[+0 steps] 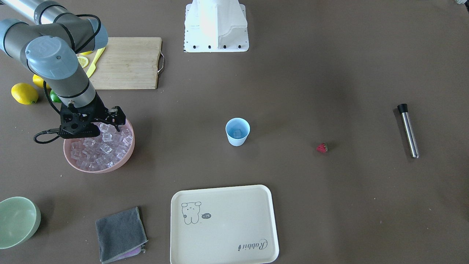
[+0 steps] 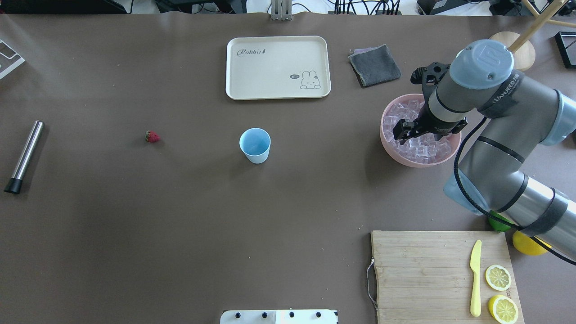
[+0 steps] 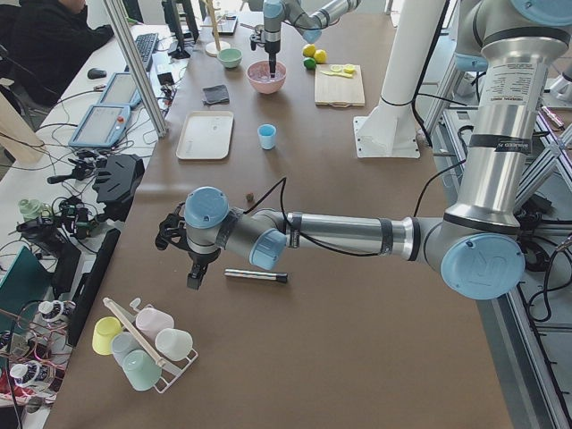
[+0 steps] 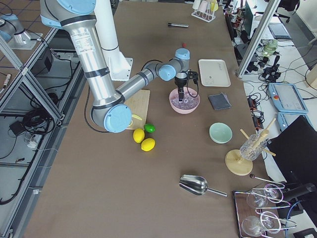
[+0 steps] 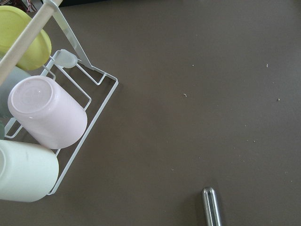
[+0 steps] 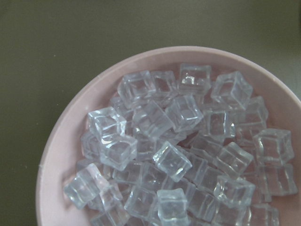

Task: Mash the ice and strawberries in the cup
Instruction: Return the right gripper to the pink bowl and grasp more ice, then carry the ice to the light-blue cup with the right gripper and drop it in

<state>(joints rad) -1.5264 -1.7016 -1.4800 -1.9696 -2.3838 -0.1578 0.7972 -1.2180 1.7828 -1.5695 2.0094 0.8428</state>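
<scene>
The light-blue cup point(image 1: 237, 131) point(image 2: 255, 145) stands upright mid-table with one clear ice cube point(image 1: 237, 133) inside. A pink bowl point(image 2: 386, 143) point(image 6: 61, 141) holds a heap of ice point(image 6: 171, 160) point(image 1: 102, 148). My right gripper point(image 1: 104, 126) point(image 2: 407, 132) hangs over the ice in this bowl; it is open. The small red strawberry point(image 1: 322, 147) point(image 2: 152, 137) lies alone on the table. My left gripper point(image 3: 194, 277) shows only in the exterior left view, just above the table beside a steel muddler point(image 3: 256, 276) point(image 5: 211, 207); its state cannot be told.
A cream tray point(image 2: 234, 90), a grey cloth point(image 2: 374, 65), a cutting board point(image 2: 423, 270) with lemon slices and a yellow knife point(image 2: 475, 279), whole lemons point(image 1: 24, 93), a lime and a green bowl point(image 1: 14, 222) surround the area. A wire rack of cups point(image 5: 42, 117) lies near my left wrist.
</scene>
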